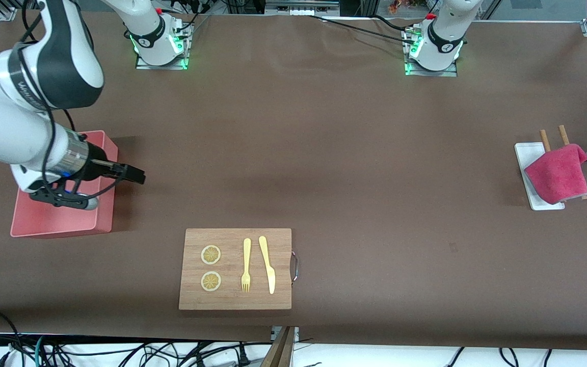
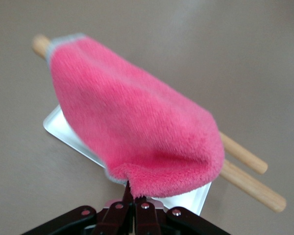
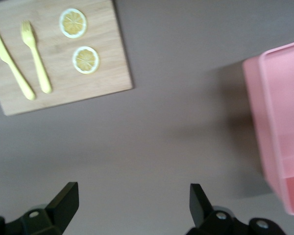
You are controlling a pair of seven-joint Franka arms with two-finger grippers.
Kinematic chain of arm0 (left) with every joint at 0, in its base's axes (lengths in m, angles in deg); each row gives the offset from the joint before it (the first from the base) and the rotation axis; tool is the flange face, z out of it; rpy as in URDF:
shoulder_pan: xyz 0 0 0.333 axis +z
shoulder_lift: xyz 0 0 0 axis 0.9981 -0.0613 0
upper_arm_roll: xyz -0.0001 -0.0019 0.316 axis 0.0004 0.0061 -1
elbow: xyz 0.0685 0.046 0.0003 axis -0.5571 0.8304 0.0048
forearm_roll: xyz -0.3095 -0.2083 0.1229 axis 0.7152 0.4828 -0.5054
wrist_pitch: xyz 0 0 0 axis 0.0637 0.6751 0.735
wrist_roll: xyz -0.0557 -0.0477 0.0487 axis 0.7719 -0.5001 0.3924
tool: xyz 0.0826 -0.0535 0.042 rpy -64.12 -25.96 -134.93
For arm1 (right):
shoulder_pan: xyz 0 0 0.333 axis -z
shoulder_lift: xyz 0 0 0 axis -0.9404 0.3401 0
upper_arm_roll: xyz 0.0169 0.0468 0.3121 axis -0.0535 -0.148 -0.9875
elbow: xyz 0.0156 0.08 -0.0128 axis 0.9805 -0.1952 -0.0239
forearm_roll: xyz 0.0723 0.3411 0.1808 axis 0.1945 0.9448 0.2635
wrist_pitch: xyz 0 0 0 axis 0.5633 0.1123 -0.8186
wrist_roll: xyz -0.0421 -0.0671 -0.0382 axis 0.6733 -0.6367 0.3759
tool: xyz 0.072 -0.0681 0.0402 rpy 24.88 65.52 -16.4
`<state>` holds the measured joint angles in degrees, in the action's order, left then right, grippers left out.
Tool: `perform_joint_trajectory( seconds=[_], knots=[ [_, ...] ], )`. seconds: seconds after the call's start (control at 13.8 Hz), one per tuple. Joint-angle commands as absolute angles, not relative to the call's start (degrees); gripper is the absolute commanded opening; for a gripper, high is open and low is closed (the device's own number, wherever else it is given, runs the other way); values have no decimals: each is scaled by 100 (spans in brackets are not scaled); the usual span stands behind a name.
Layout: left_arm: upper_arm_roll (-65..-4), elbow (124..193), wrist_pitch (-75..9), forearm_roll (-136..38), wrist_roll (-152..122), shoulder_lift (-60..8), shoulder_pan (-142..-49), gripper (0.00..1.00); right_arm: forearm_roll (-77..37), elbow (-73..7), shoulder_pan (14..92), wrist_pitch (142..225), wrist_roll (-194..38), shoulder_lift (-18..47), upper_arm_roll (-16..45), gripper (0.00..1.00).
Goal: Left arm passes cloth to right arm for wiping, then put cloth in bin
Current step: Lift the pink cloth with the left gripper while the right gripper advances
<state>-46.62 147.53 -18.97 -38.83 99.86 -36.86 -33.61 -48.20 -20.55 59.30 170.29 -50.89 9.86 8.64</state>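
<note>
**Left hand pinching the cloth at the white tray**

The wooden board (image 1: pixel 235 269) is lying nearest the front camera, on the brown counter (image 1: pixel 324 153); it is carrying two lemon slices (image 1: pixel 211 255), a yellow fork (image 1: pixel 246 265) and a yellow knife (image 1: pixel 267 264), with a metal handle (image 1: pixel 294 266) showing on its edge toward the left arm's end.

Farther from the camera than the board, toward the right arm's end, the bin (image 1: pixel 101 214) is sitting on the counter; the right hand (image 1: pixel 135 175) is hanging over the counter just beside the bin's edge, its fingers (image 3: pixel 63 203) standing wide apart and gripping nothing.

Well apart from the board, toward the left arm's end, the white tray (image 1: pixel 525 153) is resting with two wooden sticks (image 1: pixel 544 138) across it; the cloth (image 1: pixel 558 172) is draping over the tray and the sticks; the left hand (image 2: pixel 132 198) is sitting at the cloth's edge, its fingers together and clamped on a fold of it.
</note>
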Motion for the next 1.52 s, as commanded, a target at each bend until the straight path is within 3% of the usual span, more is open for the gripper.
perform_joint_trajectory(
  seconds=[0.0, 0.58, 1.09, 1.45],
  knots=[
    [-4683, 14478, -1586, -4084, 9705, -3437, -3498, 0, -4347, -1967, 5738, 17373, -4646, 1203, 891, 100],
    [-4665, 14389, -874, -5096, 7334, -2277, -4735, 0, -3775, -1949, 4965, 18630, -3117, 1555, 891, 100],
    [-4578, 14381, -338, -5211, 4293, -1898, -6484, 0, -3774, -1949, 4235, 19912, -1658, 2029, 891, 100],
    [-3262, 14381, -337, -5167, 1087, -1880, -6689, 0, -3661, -1923, 3778, 20968, -445, 2416, 882, 100]
  ],
)
